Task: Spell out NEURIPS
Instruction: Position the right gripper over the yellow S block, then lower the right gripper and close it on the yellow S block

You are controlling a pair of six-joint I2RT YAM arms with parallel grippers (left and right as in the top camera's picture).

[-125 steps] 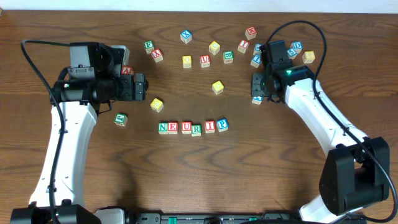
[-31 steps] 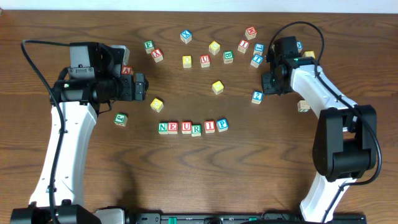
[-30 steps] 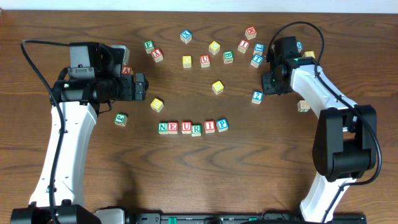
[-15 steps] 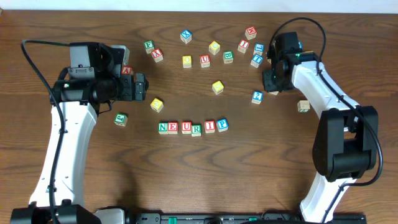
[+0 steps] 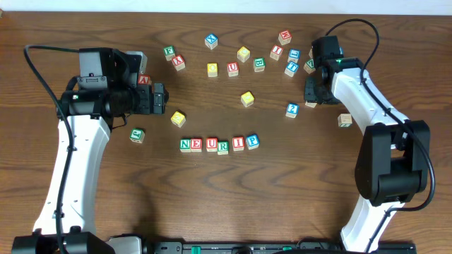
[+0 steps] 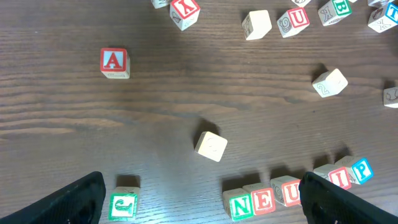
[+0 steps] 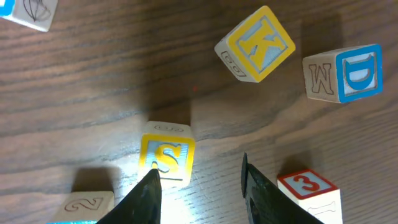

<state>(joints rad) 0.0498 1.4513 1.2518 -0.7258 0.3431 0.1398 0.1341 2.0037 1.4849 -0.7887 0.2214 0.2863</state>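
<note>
**Right wrist view: S cube sits at one finger's edge, not squarely between the jaws**

The S cube (image 7: 166,155) rests flat on the wooden table (image 7: 74,93), its yellow-framed letter face up. The right gripper (image 7: 198,167) hovers over it with fingers apart and gripping nothing. One finger overlaps the S cube's near corner, while the other stands off to the far side with bare wood between.

As a judgement, the S cube is a small wooden block: light, rigid and not fragile, with smooth flat faces. It should be taken on two opposite side faces, jaws square to them, since a pinch across corners would likely twist it or squirt it out. The jaws look to need a sideways shift to straddle it first.

Nearest the S cube is a 2 cube (image 7: 87,202), just beside it. A red 3 cube (image 7: 309,186) is near on the other side. A yellow K cube (image 7: 255,43) and a blue D cube (image 7: 342,73) lie farther off.

Well apart from the S cube, the overhead shows the row (image 5: 219,144) reading N-E-U-R-I-P, ending at the P cube (image 5: 252,142). The left gripper (image 6: 202,180) hangs farthest away, spread wide and holding nothing.
</note>
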